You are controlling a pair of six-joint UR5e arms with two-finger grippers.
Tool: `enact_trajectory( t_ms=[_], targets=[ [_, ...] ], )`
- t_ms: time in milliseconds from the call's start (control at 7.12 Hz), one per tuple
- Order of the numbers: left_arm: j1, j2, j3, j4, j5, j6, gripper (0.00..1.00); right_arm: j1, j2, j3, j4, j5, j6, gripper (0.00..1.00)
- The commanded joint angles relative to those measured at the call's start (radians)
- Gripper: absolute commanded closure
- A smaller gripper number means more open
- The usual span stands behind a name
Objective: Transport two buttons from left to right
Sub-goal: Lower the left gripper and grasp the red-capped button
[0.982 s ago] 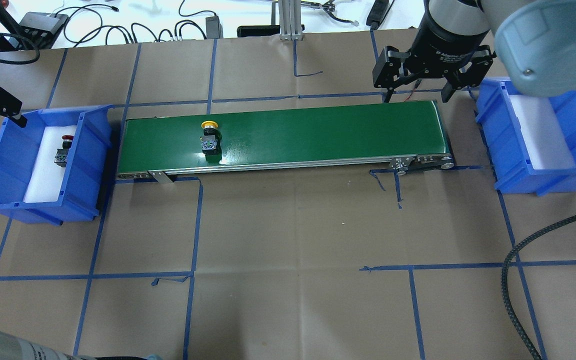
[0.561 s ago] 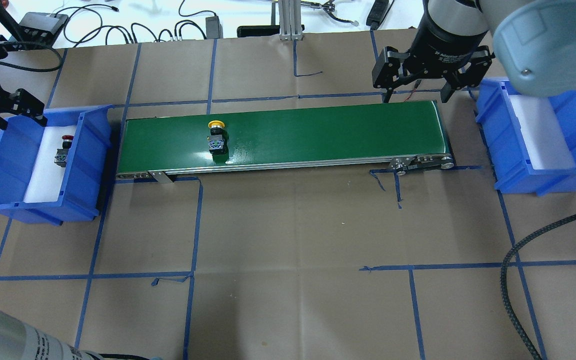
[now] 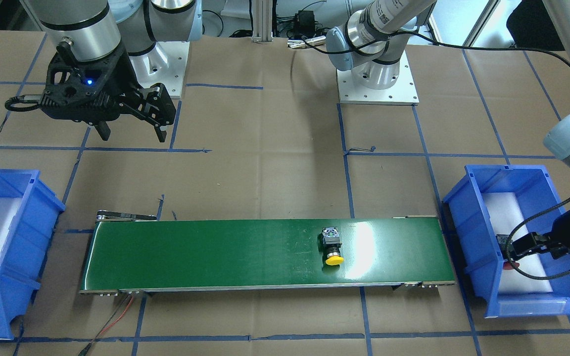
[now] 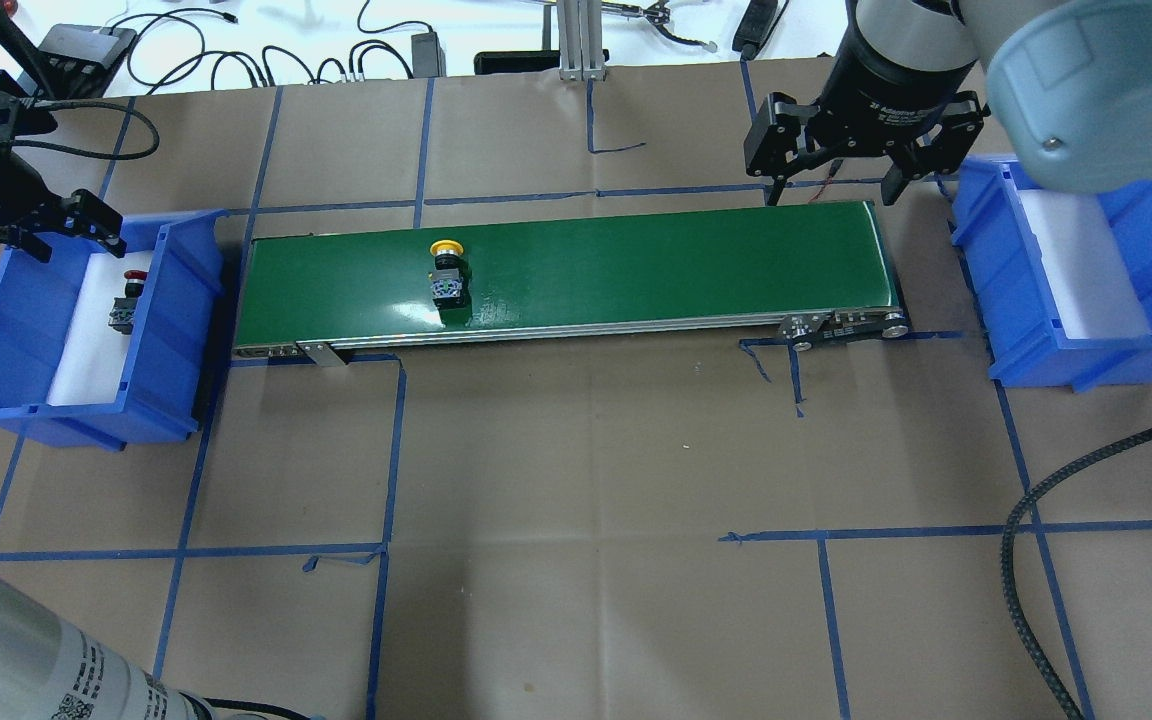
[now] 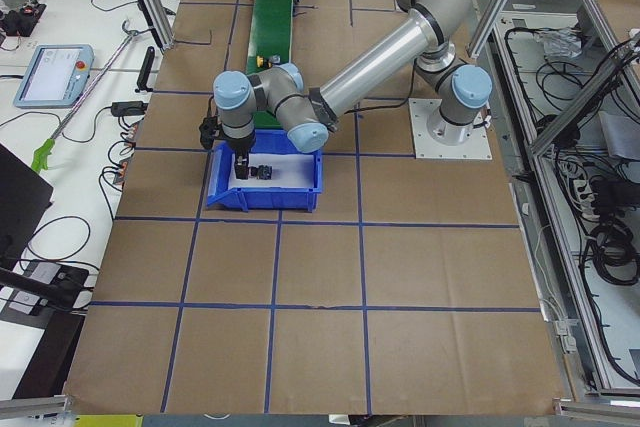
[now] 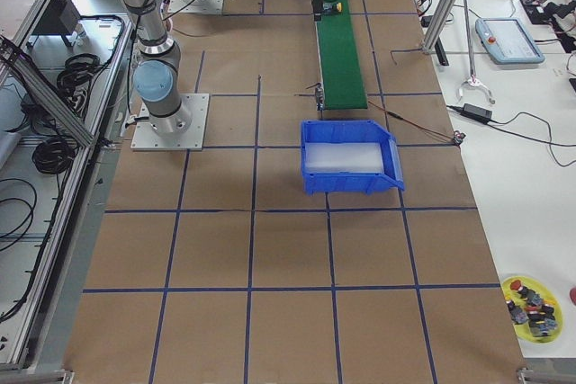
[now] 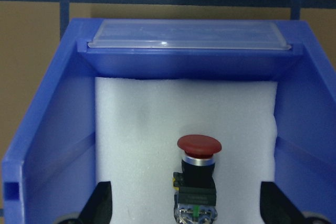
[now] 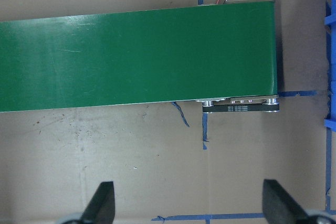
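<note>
The yellow-capped button [image 4: 446,272] lies on its side on the green conveyor belt [image 4: 636,260], left of the middle; it also shows in the front view [image 3: 332,247]. The red-capped button [image 4: 126,298] lies on white foam in the left blue bin [image 4: 66,420]. My left gripper [image 4: 79,243] hangs open over that bin's far end, and the left wrist view shows the red button [image 7: 198,171] between its fingers [image 7: 100,205], below them. My right gripper [image 4: 834,192] is open and empty, above the table just in front of the belt's right end.
The right blue bin [image 4: 1136,345] with a bare white foam liner stands past the belt's right end. The belt's roller bracket [image 8: 241,106] lies below my right gripper. A black braided cable [image 4: 1016,540] hangs at the right front. Cables and boxes line the far edge.
The yellow button has ridden a little to the right on the belt. My left gripper has moved right, over the left bin's far end. The right arm has not moved.
</note>
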Motion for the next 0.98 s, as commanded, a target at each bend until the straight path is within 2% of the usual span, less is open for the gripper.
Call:
enact_trajectory(
  t_ms=[0,421,561,702,842],
  targets=[
    [-0.001,-0.044,-0.030,0.065,-0.020,0.000,0.01,0.000,0.001,0.002,-0.002,-0.001,0.001,0.00],
    [0.001,-0.050,-0.064,0.083,-0.020,0.004,0.02,0.000,0.003,0.005,0.000,-0.010,0.001,0.00],
    [0.001,-0.047,-0.064,0.084,-0.017,0.009,0.14,0.000,0.001,0.005,0.000,-0.010,0.001,0.00],
    [0.002,-0.047,-0.063,0.084,-0.017,0.010,0.39,0.000,0.001,0.005,0.000,-0.010,0.001,0.00],
    [0.002,-0.044,-0.063,0.084,-0.020,0.012,0.58,0.000,0.001,0.006,0.000,-0.012,0.001,0.00]
  ],
)
